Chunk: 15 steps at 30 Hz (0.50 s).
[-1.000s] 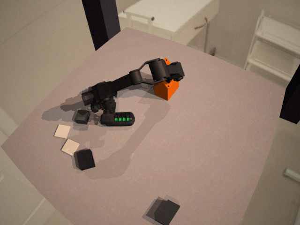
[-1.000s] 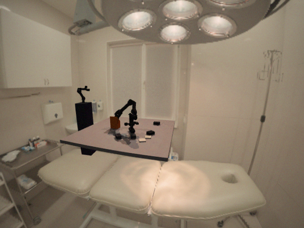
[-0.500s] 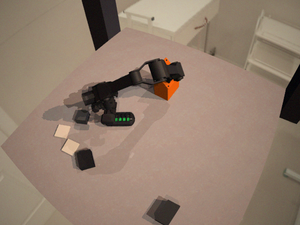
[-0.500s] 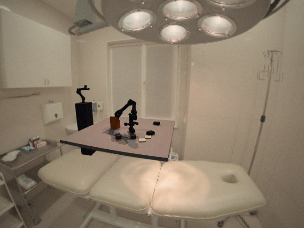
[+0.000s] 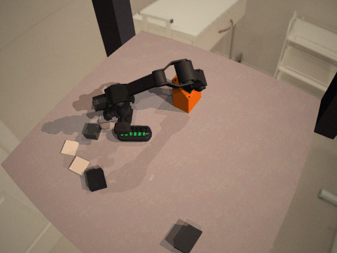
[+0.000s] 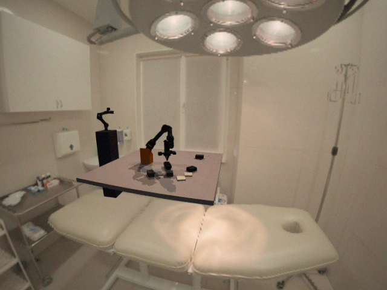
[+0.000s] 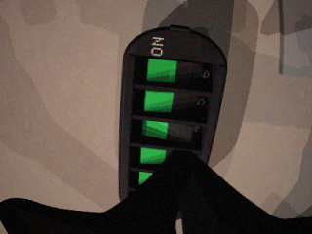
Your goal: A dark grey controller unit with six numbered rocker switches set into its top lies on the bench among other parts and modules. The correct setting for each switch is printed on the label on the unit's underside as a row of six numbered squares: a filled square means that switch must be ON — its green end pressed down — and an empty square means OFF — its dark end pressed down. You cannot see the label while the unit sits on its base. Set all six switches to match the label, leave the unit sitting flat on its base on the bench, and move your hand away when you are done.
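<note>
1. One black six-joint arm reaches from its orange block base across the pinkish-grey bench top toward the left side of the top view.
2. One dark grey, pill-shaped controller unit sits flat on its base on the bench, switches up, just in front of the arm's wrist.
3. The black parallel-jaw gripper is fully closed with nothing between its fingers; its joined tips rest over the near end of the switch row.
4. In the wrist view five green rocker ends can be counted in a column under the printed "ON" mark; the fifth is partly covered by the fingertips, and a sixth switch is hidden beneath them.
5. Four dark cube-like modules lie on the bench: a small one left of the unit, a larger one nearer the front-left edge, one well apart near the front edge, and one hidden under the arm in the top view.
6. Two pale beige square tiles lie side by side between the first two dark modules.
7. One flat grey plate lies partly under the wrist.
</note>
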{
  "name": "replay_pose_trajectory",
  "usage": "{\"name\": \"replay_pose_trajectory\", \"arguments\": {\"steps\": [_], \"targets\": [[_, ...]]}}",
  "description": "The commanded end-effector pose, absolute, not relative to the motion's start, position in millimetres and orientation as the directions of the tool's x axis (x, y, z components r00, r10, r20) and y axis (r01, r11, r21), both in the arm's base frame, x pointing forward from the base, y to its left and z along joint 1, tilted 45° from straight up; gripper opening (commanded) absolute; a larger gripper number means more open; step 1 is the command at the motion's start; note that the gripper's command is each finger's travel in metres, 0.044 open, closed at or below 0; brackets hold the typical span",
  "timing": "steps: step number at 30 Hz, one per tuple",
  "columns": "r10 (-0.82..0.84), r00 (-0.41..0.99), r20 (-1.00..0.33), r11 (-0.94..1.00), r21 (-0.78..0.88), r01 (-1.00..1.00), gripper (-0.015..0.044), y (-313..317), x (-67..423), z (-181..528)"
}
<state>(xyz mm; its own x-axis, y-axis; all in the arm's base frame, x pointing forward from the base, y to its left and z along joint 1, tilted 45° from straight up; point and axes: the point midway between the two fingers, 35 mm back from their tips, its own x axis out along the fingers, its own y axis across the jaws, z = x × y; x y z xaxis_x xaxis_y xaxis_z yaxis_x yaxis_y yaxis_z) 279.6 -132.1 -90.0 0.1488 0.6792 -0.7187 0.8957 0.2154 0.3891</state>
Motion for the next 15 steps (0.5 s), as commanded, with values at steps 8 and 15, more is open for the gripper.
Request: {"name": "replay_pose_trajectory", "arguments": {"steps": [8, 15], "targets": [[0.677, 0.154, -0.719, 0.205, 0.385, 0.900, 0.0000, -122.7, 277.9, -75.7], [0.684, 0.177, -0.708, 0.187, 0.404, 0.896, 0.0000, -122.4, 272.3, -82.2]]}}
